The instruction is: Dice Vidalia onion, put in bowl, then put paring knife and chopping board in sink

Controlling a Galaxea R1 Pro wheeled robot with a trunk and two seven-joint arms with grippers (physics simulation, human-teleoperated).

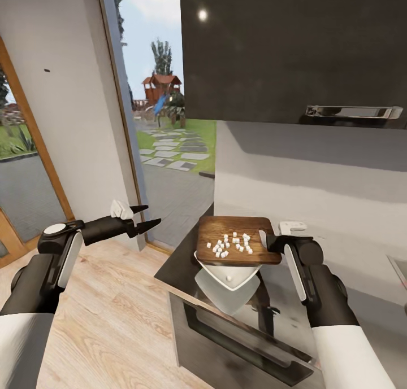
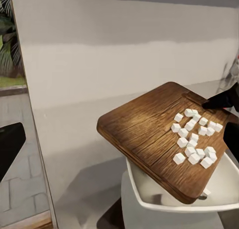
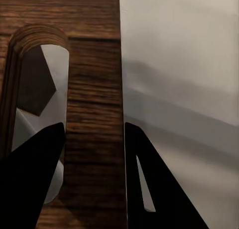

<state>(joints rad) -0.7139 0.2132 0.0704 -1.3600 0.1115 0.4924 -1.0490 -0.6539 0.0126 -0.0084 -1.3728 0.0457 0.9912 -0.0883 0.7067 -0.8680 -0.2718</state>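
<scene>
The right gripper point(image 1: 265, 241) clamps the chopping board point(image 1: 226, 231) by its slotted edge, holding it with the diced onion point(image 1: 230, 244) above the bowl point(image 1: 226, 276) near the tabletop's point(image 1: 175, 265) corner, while the left gripper point(image 1: 148, 217) hangs open and empty.

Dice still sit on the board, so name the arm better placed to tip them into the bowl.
Right: its gripper grips the chopping board over the bowl. The left gripper hangs open off the countertop.
</scene>
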